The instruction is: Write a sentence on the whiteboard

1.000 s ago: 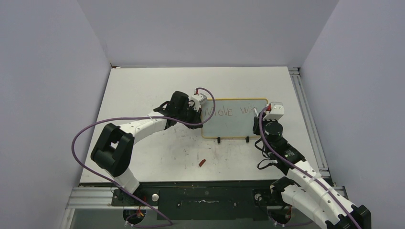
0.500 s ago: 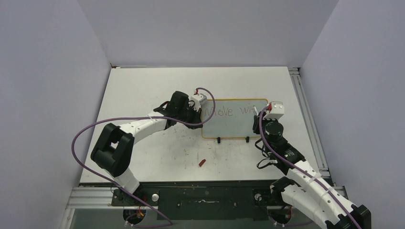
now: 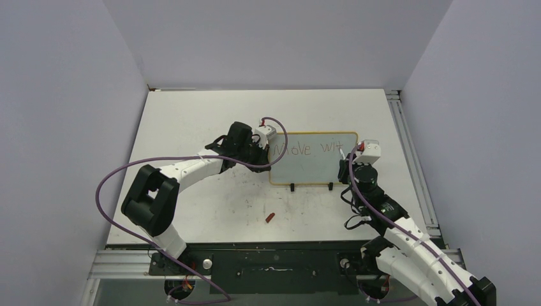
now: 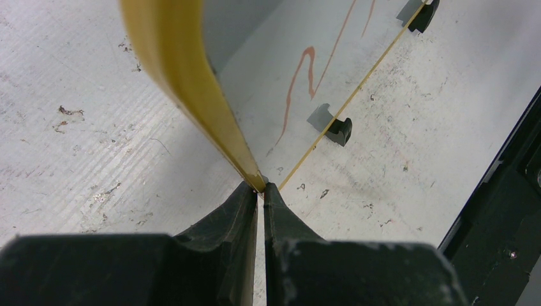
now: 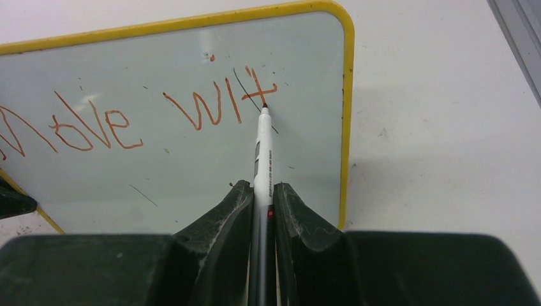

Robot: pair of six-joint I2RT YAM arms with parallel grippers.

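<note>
Small red piece [image 3: 270, 217], perhaps a cap, near the worktop's [image 3: 191, 115] front edge. Left gripper [image 4: 260, 191] pinches the glossy whiteboard's [image 5: 159, 166] yellow frame; right gripper [image 5: 261, 188] clamps a marker [image 5: 262, 146] touching the sentence [image 5: 217, 109].

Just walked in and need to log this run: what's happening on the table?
The left tool is shut on the yellow frame of the small glossy white whiteboard, at its left end. The right tool grips a slim white marker, tip touching the board at the "t". The reddish-brown handwritten lettering reads "Move wit", so the sentence is unfinished.
</note>
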